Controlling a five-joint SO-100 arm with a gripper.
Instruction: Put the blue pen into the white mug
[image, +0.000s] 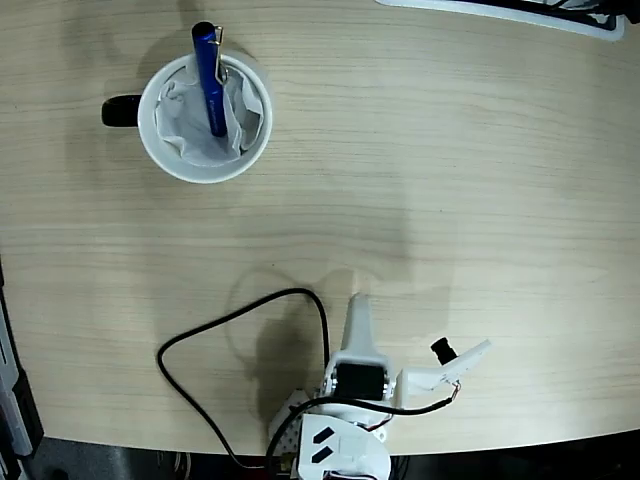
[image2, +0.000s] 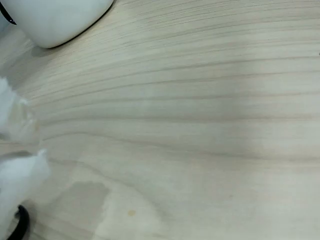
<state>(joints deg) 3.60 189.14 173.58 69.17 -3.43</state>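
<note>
In the fixed view the white mug (image: 205, 118) stands at the upper left of the wooden table, its black handle pointing left and crumpled white paper inside. The blue pen (image: 209, 80) stands upright in the mug, leaning on the far rim with its silver clip at the top. My gripper (image: 358, 302) is far from it, drawn back near the table's front edge, shut and holding nothing. The wrist view shows the blurred white fingers (image2: 20, 172) at the left edge, with the mug's base (image2: 55, 20) at the top left.
A black cable (image: 240, 318) loops over the table to the left of the arm's base (image: 345, 440). A white flat object (image: 500, 12) lies along the table's far right edge. Bare wood lies between the arm and the mug.
</note>
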